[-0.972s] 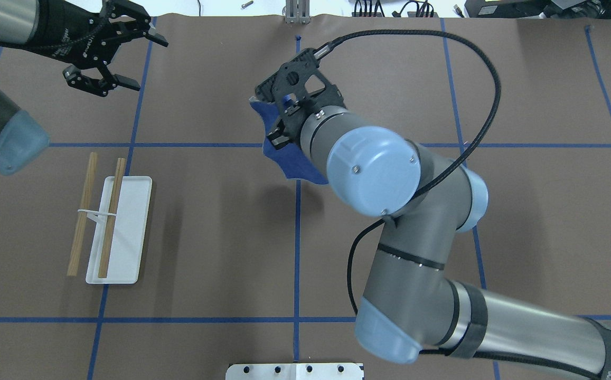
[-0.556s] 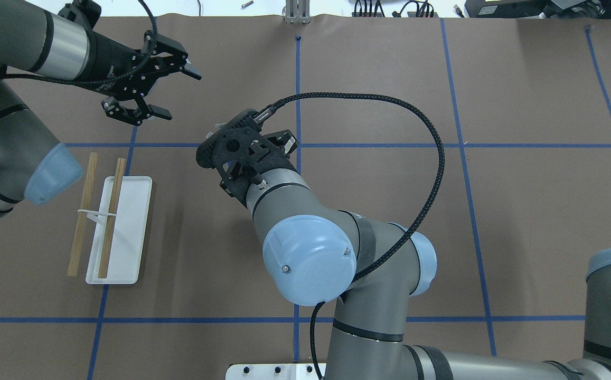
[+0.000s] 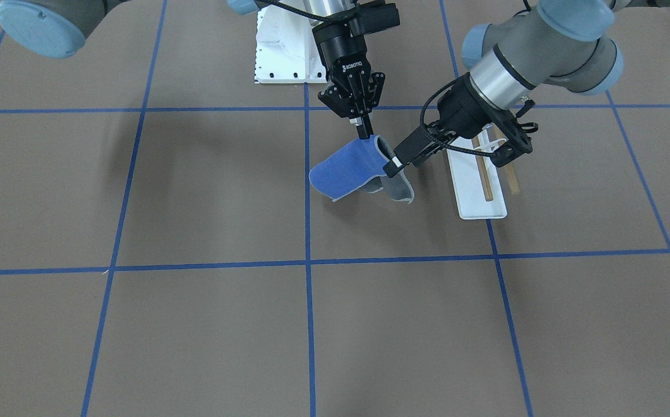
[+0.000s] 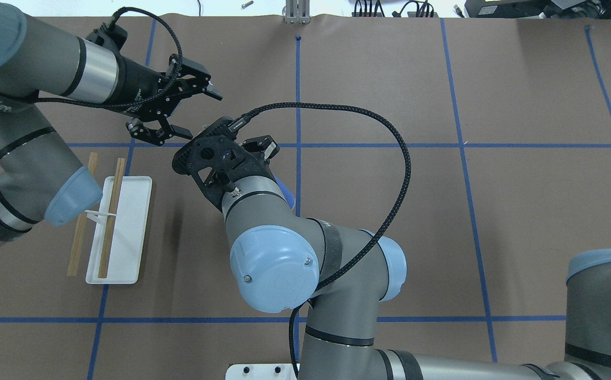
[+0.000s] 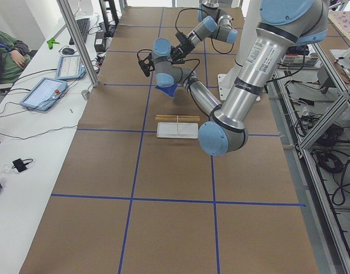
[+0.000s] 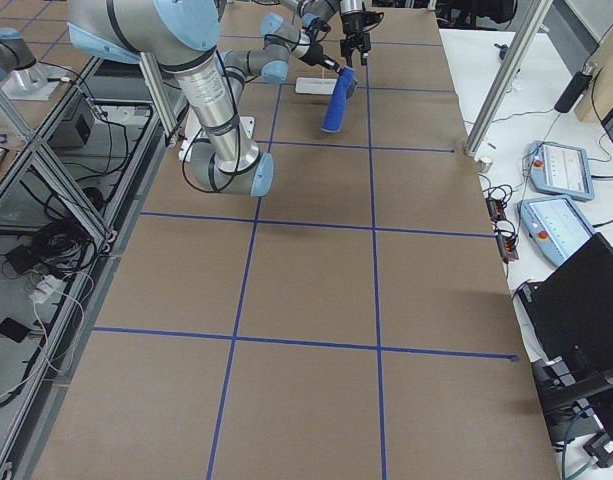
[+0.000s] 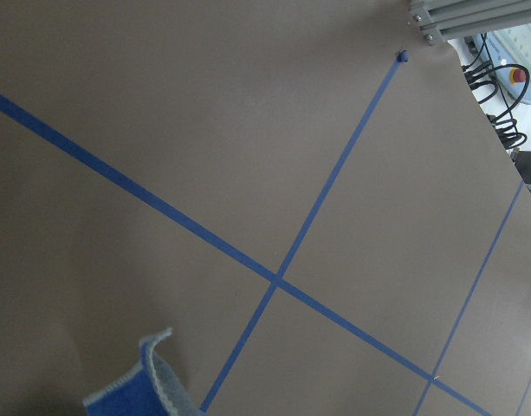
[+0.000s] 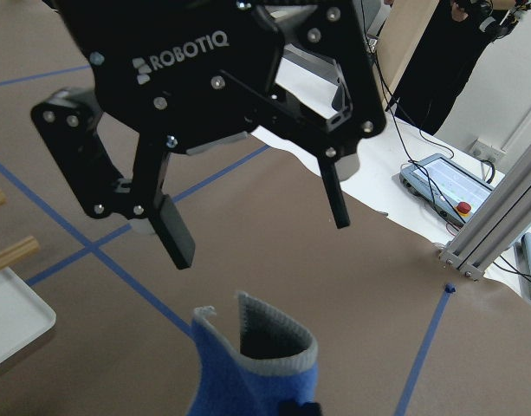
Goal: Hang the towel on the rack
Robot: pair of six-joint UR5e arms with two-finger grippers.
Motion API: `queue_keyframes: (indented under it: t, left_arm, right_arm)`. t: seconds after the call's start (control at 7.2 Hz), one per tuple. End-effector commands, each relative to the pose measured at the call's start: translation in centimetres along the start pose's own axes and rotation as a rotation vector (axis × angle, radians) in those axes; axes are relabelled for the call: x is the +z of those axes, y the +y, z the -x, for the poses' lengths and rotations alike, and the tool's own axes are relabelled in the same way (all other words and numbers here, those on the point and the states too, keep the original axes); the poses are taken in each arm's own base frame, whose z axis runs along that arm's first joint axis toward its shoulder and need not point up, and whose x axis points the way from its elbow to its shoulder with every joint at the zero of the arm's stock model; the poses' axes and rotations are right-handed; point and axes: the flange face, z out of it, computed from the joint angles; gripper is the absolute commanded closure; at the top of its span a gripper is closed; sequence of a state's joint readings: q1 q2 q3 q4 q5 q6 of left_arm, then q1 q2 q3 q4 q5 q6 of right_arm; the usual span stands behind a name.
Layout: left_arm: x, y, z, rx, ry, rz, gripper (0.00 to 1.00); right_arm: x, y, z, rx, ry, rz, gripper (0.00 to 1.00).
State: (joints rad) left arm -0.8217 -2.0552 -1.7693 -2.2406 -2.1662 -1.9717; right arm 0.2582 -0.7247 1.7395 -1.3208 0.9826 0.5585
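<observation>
My right gripper [image 3: 363,132] is shut on the top edge of the blue towel [image 3: 346,168], which hangs folded in the air with its grey underside showing. The towel also shows in the right wrist view [image 8: 256,373] and as a sliver under the right arm in the overhead view [image 4: 287,198]. My left gripper [image 4: 203,114] is open wide and empty, right beside the towel, not touching it. In the right wrist view [image 8: 261,238] it hangs just above the towel's edge. The rack [image 4: 118,227] has a white base and two wooden dowels and stands left of both grippers.
The brown paper table [image 4: 442,211] carries blue tape grid lines. The white robot pedestal [image 3: 282,52] sits at the robot's side. The right arm's black cable [image 4: 379,121] loops over the table's middle. An aluminium post [image 4: 296,13] stands at the far edge.
My right arm has carried the towel leftward toward the rack side. My left arm has swung right toward it, gripper open throughout, so the two grippers are now close together.
</observation>
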Motion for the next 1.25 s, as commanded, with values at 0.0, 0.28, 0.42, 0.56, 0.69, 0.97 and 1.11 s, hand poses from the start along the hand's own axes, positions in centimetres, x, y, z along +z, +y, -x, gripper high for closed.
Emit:
queue_keyframes:
  t: [0.0, 0.28, 0.42, 0.56, 0.69, 0.97, 1.11]
  left_arm:
    - [0.97, 0.59, 0.65, -0.012, -0.004, -0.010, 0.11]
    - [0.95, 0.48, 0.66, -0.011, 0.013, -0.044, 0.39]
    - [0.83, 0.60, 0.59, -0.007, 0.017, -0.043, 0.76]
    - [0.76, 0.66, 0.55, -0.005, 0.019, -0.042, 0.93]
    - [0.76, 0.66, 0.54, -0.005, 0.019, -0.042, 0.95]
    - [0.62, 0.77, 0.53, -0.004, 0.021, -0.041, 1.00]
    - [0.56, 0.82, 0.49, -0.003, 0.023, -0.040, 1.00]
  right_arm:
    - [-0.03, -0.10, 0.07, 0.005, -0.001, -0.003, 1.00]
    - [-0.05, -0.06, 0.03, 0.006, -0.001, -0.003, 1.00]
    - [0.07, 0.14, 0.00, 0.005, 0.000, -0.001, 1.00]
    - [0.01, 0.10, -0.02, 0.006, -0.001, -0.002, 1.00]
    - [-0.02, 0.13, -0.06, 0.006, -0.001, -0.003, 1.00]
    - [-0.15, -0.09, -0.17, 0.008, -0.002, -0.007, 1.00]
    - [-0.13, -0.02, -0.19, 0.009, -0.002, -0.007, 1.00]
